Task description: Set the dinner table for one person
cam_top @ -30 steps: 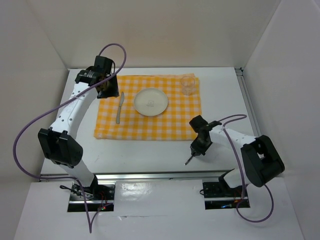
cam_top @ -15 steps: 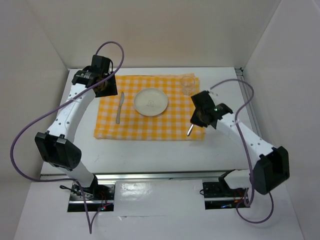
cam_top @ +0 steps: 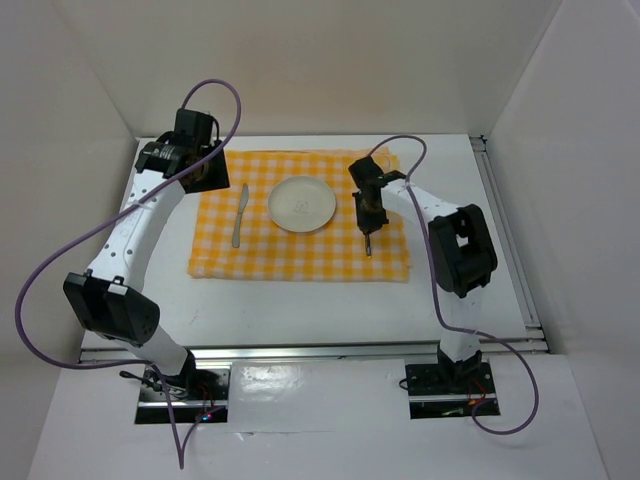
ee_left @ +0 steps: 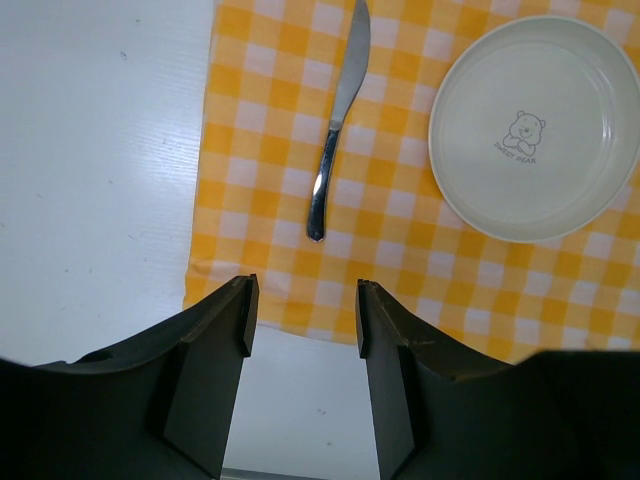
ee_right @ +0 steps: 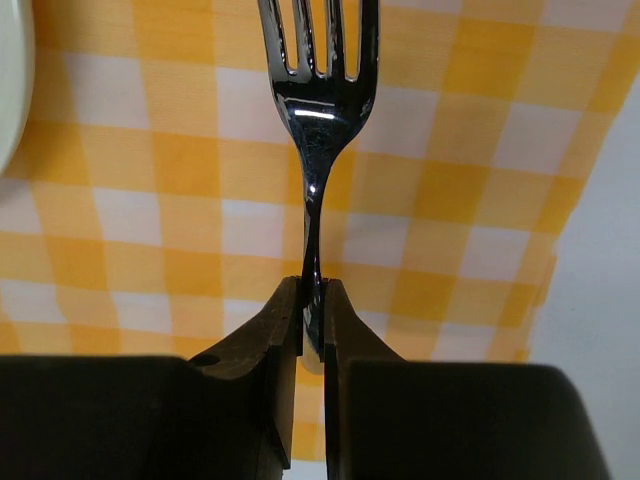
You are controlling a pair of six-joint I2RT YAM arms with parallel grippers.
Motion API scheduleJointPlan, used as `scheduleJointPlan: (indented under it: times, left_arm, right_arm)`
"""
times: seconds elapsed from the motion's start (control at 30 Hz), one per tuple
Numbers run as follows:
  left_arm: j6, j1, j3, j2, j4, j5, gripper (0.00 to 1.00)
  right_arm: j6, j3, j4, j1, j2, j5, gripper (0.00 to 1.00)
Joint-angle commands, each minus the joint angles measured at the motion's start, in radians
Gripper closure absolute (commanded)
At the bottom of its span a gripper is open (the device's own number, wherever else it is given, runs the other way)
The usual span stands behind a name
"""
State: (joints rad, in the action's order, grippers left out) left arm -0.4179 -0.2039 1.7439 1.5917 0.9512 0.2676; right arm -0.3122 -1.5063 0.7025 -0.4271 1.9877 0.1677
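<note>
In view are one plate (cam_top: 301,204), one knife (cam_top: 239,214), one fork (ee_right: 316,90), one checked cloth (cam_top: 300,255) and one table (cam_top: 300,310).

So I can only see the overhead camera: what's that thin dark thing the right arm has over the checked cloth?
Observer: A fork, its handle pinched in the right jaws, tines pointing away from them.
Operator: Anything else I can't make out from up here?
Observer: The plate has a small bear drawing with lettering on it.
Operator: And the other arm, is it holding something?
Observer: No, the left jaws are open with nothing between them; the knife lies on the cloth ahead of them.
</note>
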Motion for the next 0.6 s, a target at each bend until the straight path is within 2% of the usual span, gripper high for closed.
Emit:
scheduleJointPlan:
  times: [0.0,0.27,0.57]
  left_arm:
    - [0.021,0.003,-0.011,-0.039,-0.008,-0.004,0.40]
    - [0.021,0.003,-0.011,-0.039,-0.008,-0.004,0.40]
    - [0.021,0.003,-0.011,-0.030,-0.008,0.015,0.40]
  right_arm:
    - [0.064,-0.052,-0.037,0.037,-0.033,-0.051,1.00]
    - [0.091,-0.081,0.005,0.079,0.048,-0.094,1.00]
    - [0.091,-0.049,0.014,0.099,0.026,-0.151,1.00]
